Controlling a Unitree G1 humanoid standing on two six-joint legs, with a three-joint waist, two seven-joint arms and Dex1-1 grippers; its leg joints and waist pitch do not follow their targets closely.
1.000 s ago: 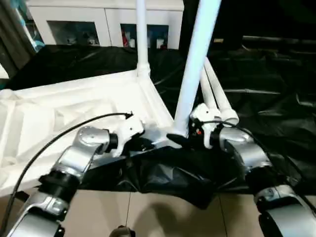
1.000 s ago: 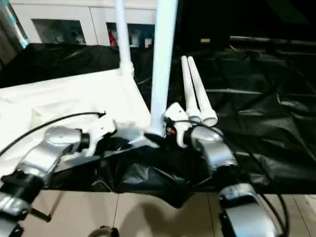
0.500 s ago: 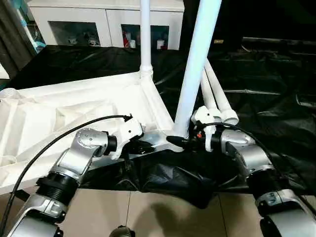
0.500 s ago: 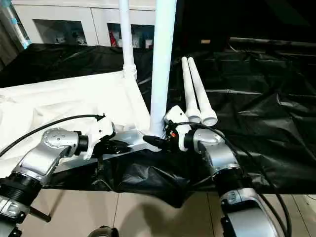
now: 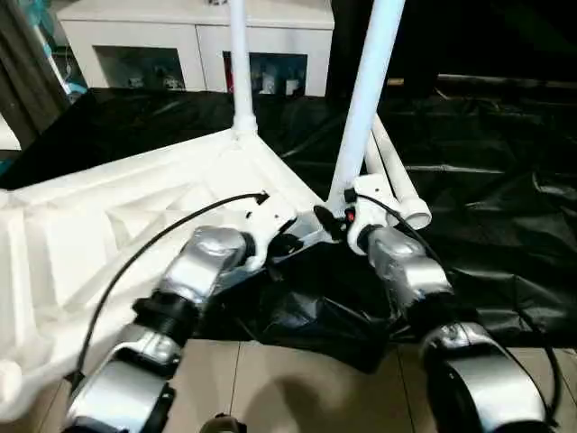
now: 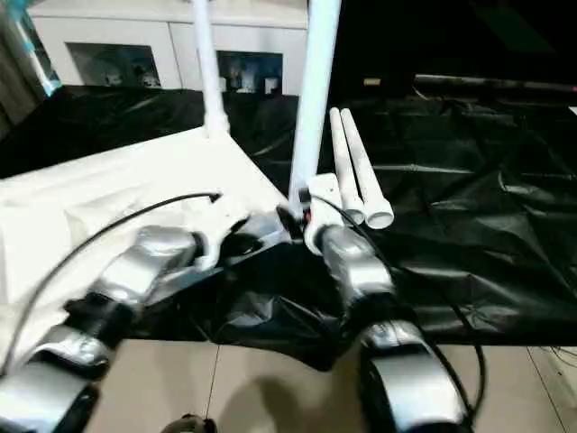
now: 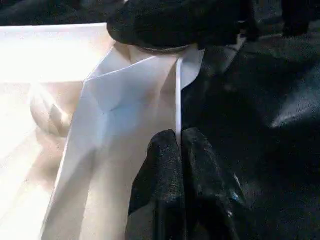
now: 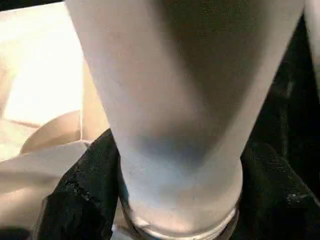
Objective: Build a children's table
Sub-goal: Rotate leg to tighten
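- The white plastic rimmed table top [image 5: 135,225] lies upside down on the large black-draped work table [image 5: 505,180], its near corner socket at the draped table's front edge; it looks light, hollow and stiff, likely smooth and slippery, so the thin rim is the sensible place to pinch it.
- The long white tapered tube leg [image 5: 361,108] stands upright in that near corner socket; a second upright white leg [image 5: 238,63] rises from the far corner of the top; two spare white legs [image 6: 356,171] lie side by side on the black cloth just beside the near corner.
- The right gripper [image 5: 329,221] has its black fingers [image 8: 75,200] partly spread around the base of the near leg; low down by the socket seems the steadiest hold for pressing or twisting.
- The left gripper [image 7: 181,145] has its jaws closed together against the top's thin rim near that corner; whether the edge sits between them I cannot tell.
- A white glass-door cabinet [image 5: 189,45] stands beyond the draped table.
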